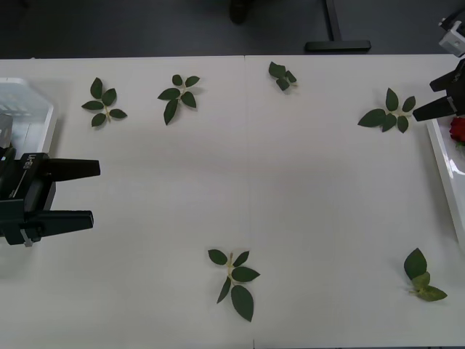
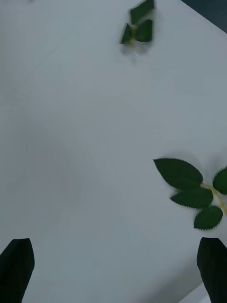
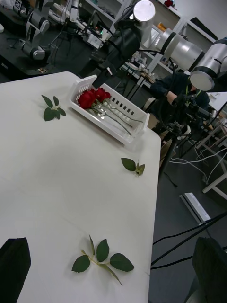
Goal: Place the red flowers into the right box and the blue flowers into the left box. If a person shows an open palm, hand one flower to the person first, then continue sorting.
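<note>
In the front view, the left gripper (image 1: 94, 193) hangs over the left side of the white surface (image 1: 290, 189), its black jaws wide apart with nothing between them. Just behind it, at the far left edge, sits the left box (image 1: 33, 109). At the far right, the right gripper (image 1: 434, 96) points inward over the surface, jaws spread and empty, just beside the right box (image 1: 443, 156), where the red flowers (image 1: 458, 131) show as a red bloom at the picture's edge. Loose leaf sprigs (image 1: 234, 280) lie scattered over the surface: three along the far side, one by the right gripper, one near the middle and one at the near right.

In the right wrist view, the right gripper's (image 2: 113, 270) two black fingertips (image 2: 16, 265) stand far apart above bare white surface (image 2: 85, 142), and a leaf sprig (image 2: 191, 191) lies close to one of them.

In the left wrist view, the left gripper (image 3: 111, 270) is likewise wide and empty over the surface (image 3: 66, 165). Across the surface, the right box (image 3: 124, 133) holds the red flowers (image 3: 92, 98), their blooms bunched at one end and stems lying along the tray. The right gripper (image 3: 97, 79) hovers just beyond that end of the box.
</note>
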### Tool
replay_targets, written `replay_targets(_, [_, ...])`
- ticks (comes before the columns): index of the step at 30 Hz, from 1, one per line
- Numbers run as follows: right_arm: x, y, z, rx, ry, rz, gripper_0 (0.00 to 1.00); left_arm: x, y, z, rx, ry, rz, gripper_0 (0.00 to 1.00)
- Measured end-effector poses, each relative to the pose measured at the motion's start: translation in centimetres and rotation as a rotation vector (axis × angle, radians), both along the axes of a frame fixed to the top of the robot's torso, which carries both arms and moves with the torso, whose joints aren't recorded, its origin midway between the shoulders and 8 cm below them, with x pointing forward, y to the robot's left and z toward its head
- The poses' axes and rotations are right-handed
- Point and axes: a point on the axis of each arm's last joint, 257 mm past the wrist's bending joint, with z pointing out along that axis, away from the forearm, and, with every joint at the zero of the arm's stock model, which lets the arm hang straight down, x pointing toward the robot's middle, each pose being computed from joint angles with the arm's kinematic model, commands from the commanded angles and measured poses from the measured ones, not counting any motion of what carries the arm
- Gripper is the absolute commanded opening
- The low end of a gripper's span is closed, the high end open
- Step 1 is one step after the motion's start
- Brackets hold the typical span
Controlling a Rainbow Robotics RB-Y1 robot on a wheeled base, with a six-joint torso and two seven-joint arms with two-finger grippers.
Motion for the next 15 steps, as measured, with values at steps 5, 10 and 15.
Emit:
replay_targets(5, [-1.8,4.4,1.8,-0.051,-0.106,0.242,1.0,0.0,0.0,0.0,0.0,0.0,0.0,1.0])
replay_targets(10, [-4.9,8.8,1.9,-0.068,-0.188,0.383,1.0,0.0,0.0,0.0,0.0,0.0,0.0,1.0])
replay_targets(15, [-8.4,11.7,-0.1,-0.054,-0.199,0.471,1.0,0.0,0.0,0.0,0.0,0.0,0.0,1.0])
